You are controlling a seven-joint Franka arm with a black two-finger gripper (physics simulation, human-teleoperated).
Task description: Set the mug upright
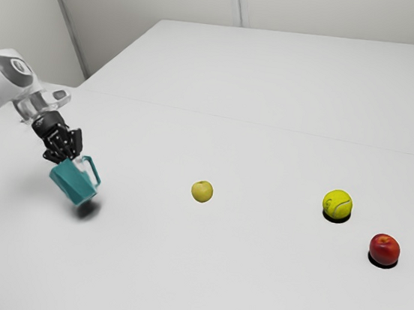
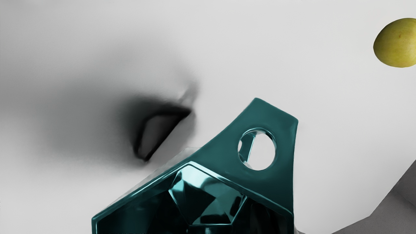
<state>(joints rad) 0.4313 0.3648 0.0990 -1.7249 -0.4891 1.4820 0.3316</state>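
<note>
The teal mug [image 1: 74,183] is tipped over at a slant above the counter [image 1: 177,272], well apart from the yellow apple [image 1: 202,191], with its dark shadow [image 1: 88,210] lying on the surface below it. The claw [image 1: 65,156] is at the mouth end and, judging by how the mug hangs there clear of the surface, is clamped on it near the rim [image 2: 143,189].

The mug looks hard and rigid, so its wall should not give under a firm squeeze. I would guess it is fairly light when empty. The flat, glossy facets may be slick: a pinch across one corner could let it swivel, while flat contact on a wall ought to hold better. If it is ceramic or glass, a knock on the base edge could chip it.

The wall by the rim is a sensible place to hold, leaving the base free to meet the counter. The handle [image 2: 286,146] sticks out to one side and may drag the balance that way, so it is best kept clear while the mug is turned level and lowered gently, base first.
</note>
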